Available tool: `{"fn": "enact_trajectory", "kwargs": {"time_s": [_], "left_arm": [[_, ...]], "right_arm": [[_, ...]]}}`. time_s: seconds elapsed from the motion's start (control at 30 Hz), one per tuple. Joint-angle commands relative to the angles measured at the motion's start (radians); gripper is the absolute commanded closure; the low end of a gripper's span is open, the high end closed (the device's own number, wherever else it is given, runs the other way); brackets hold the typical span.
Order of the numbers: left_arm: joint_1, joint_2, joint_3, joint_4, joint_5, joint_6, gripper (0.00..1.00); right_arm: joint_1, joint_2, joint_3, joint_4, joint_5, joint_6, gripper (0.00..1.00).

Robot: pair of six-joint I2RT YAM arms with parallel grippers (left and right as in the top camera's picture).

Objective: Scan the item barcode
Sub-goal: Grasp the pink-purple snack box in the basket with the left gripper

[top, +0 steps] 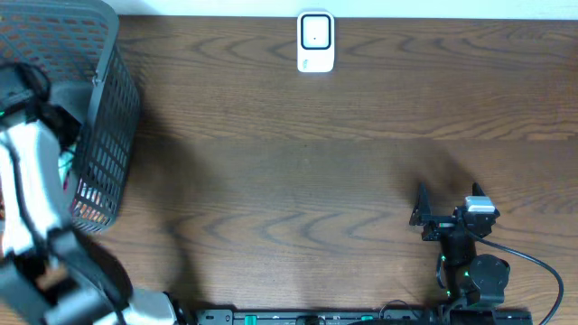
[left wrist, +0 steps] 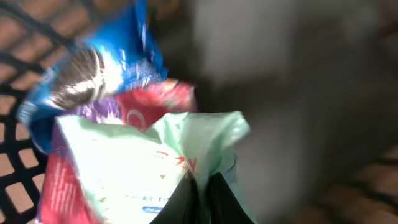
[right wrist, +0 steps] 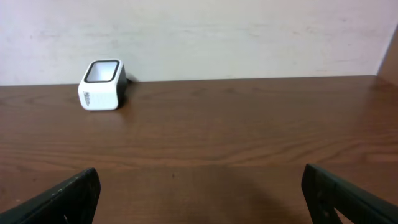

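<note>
Risk as I judged it: at the left end of the bench (top: 298, 181), inside the basket (top: 108, 117), the pale green packet (left wrist: 143, 162) lay against a blue packet (left wrist: 118, 56) and a red packet (left wrist: 155, 102). A thin pinch at its edge could slip on the lift or drag a neighbour out, and I couldn't tell which face carried the barcode for the scanner (top: 315, 41). Left fingers (left wrist: 198, 202) were clenched on the green packet's edge; right fingers (right wrist: 65, 198) stood wide apart, grasping nothing.
</note>
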Motion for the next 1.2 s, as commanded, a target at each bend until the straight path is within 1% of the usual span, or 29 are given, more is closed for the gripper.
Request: {"fn": "enact_trajectory", "kwargs": {"time_s": [0.0,0.17,0.3,0.37,0.47,0.5,0.53,0.57,0.6,0.63,0.7,0.83,0.9,1.07,1.17], "left_arm": [[0.002,-0.216,0.015,0.041,0.169,-0.035,0.93],[0.002,-0.433,0.015,0.105,0.305,-0.035,0.93],[0.002,-0.563,0.015,0.142,0.398,-0.035,0.93],[0.002,-0.606,0.015,0.155,0.391,-0.034,0.93],[0.002,-0.621,0.014,0.154,0.298,-0.034,0.92],[0.003,-0.614,0.011,0.15,0.267,-0.034,0.85],[0.003,-0.604,0.006,0.145,0.241,-0.034,0.68],[0.003,-0.588,0.001,0.137,0.215,-0.034,0.54],[0.003,-0.568,-0.004,0.127,0.189,-0.034,0.44],[0.003,-0.542,-0.006,0.114,0.165,-0.034,0.36],[0.003,-0.479,-0.006,0.085,0.12,-0.034,0.26],[0.003,-0.338,-0.006,0.023,0.025,-0.035,0.21],[0.003,-0.271,-0.006,-0.006,0.008,-0.035,0.2],[0.003,-0.093,-0.006,-0.067,-0.051,-0.037,0.18],[0.003,0.009,-0.006,-0.068,-0.121,-0.082,0.18]], "right_arm": [[-0.005,-0.003,-0.002,-0.004,0.0,0.013,0.01],[-0.004,-0.003,-0.002,-0.004,0.0,0.013,0.01],[-0.004,-0.003,-0.002,-0.004,0.0,0.013,0.01],[-0.004,-0.003,-0.002,-0.004,0.0,0.013,0.01],[-0.004,-0.003,-0.002,-0.004,0.0,0.013,0.01],[-0.004,-0.003,-0.002,-0.004,0.0,0.013,0.01],[-0.004,-0.003,-0.002,-0.004,0.0,0.013,0.01],[-0.004,-0.003,-0.002,-0.004,0.0,0.013,0.01],[-0.004,-0.003,-0.002,-0.004,0.0,0.013,0.01],[-0.004,-0.003,-0.002,-0.004,0.0,0.013,0.01],[-0.004,-0.003,-0.002,-0.004,0.0,0.013,0.01],[-0.004,-0.003,-0.002,-0.004,0.0,0.013,0.01],[-0.004,-0.003,-0.002,-0.004,0.0,0.013,0.01],[-0.004,-0.003,-0.002,-0.004,0.0,0.013,0.01],[-0.005,-0.003,-0.002,-0.004,0.0,0.013,0.01]]}}
